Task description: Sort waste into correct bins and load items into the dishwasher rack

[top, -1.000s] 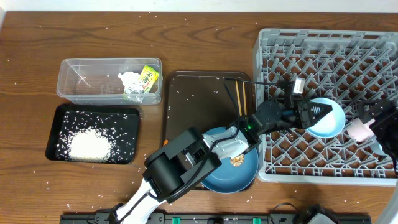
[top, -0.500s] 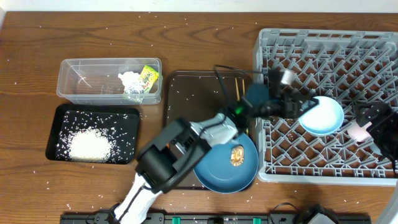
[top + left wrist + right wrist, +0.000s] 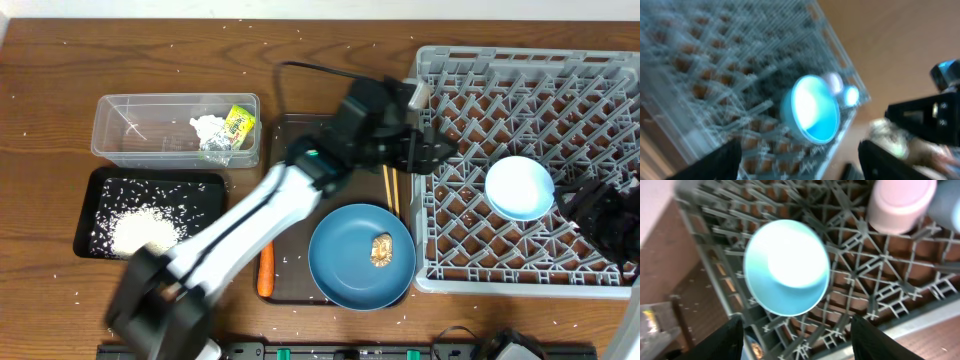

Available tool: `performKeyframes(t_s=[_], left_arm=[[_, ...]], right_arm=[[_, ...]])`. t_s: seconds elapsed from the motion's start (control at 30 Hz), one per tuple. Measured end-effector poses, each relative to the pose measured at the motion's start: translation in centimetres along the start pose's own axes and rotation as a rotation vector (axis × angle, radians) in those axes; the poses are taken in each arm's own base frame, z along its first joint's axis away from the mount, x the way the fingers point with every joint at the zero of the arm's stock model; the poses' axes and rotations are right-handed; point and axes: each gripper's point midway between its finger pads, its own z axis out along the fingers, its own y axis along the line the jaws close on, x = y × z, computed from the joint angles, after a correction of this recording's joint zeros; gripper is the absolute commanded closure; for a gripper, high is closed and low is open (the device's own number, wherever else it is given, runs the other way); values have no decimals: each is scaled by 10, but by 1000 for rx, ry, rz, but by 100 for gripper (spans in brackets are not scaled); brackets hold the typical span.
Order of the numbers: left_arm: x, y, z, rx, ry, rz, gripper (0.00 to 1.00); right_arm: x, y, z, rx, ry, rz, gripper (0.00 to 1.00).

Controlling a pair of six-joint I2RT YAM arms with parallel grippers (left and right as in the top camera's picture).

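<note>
The pale-blue bowl (image 3: 519, 187) lies in the grey dishwasher rack (image 3: 520, 55), free of both grippers. My left gripper (image 3: 438, 152) hangs open and empty over the rack's left edge; its blurred wrist view shows the bowl (image 3: 810, 110) beyond the fingers. My right gripper (image 3: 600, 212) is open at the rack's right side, with the bowl (image 3: 787, 267) ahead of it and the pink cup (image 3: 900, 202) and light-blue cup (image 3: 949, 205) beyond. The blue plate (image 3: 360, 258) carries a brown food lump (image 3: 381, 250). Chopsticks (image 3: 388, 185) and a carrot (image 3: 265, 272) lie on the brown tray (image 3: 300, 150).
The clear tub (image 3: 130, 128) holds a crumpled wrapper (image 3: 208, 130) and a yellow-green packet (image 3: 238, 125). The black tray (image 3: 95, 205) holds a heap of rice (image 3: 145, 233). Loose rice grains are scattered over the wooden table (image 3: 60, 80).
My left gripper let go of the bowl and swung back left to the rack's edge. The bowl now rests in the rack. The pink cup beside my right gripper has gone out of the overhead view.
</note>
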Motion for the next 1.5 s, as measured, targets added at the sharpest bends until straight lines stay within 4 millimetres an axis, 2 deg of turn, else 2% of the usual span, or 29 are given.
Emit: performKeyframes(t_s=[0.17,0.33,0.43,0.5,0.57,0.63,0.7,0.77,0.9,1.1,1.2,1.37,1.5], left_arm=[[3,19,-69,-238,-13,46,24],[3,46,-135,-449,-52,29,23],[2,58,-165,-535,-83,10,16],[4,66,-181,-588,-90,-1,5],[7,75,-193,-637,-94,-20,2],[11,81,-200,-667,-85,-38,2],[15,87,-204,-694,-73,-54,2],[18,90,-206,-709,-64,-60,2],[21,91,-207,-720,-52,-66,2],[21,94,-210,-740,-53,-66,2],[22,94,-210,-741,-52,-67,2],[22,94,-210,-741,-52,-67,2],[22,94,-210,-741,-52,-67,2]], right_arm=[[8,-22,34,68,79,76,44],[14,-36,78,67,150,149,51],[16,-37,101,30,170,165,54],[14,-34,113,2,172,160,55],[16,-26,122,-31,184,143,65],[19,-21,125,-45,197,136,75],[20,-18,127,-53,201,123,91],[19,-15,127,-57,198,113,99],[14,-15,115,-28,190,102,99],[-18,0,70,22,23,-5,99],[-27,1,53,111,-71,-62,99],[-37,-3,47,298,-184,-133,99],[-63,17,41,387,-354,-241,99]])
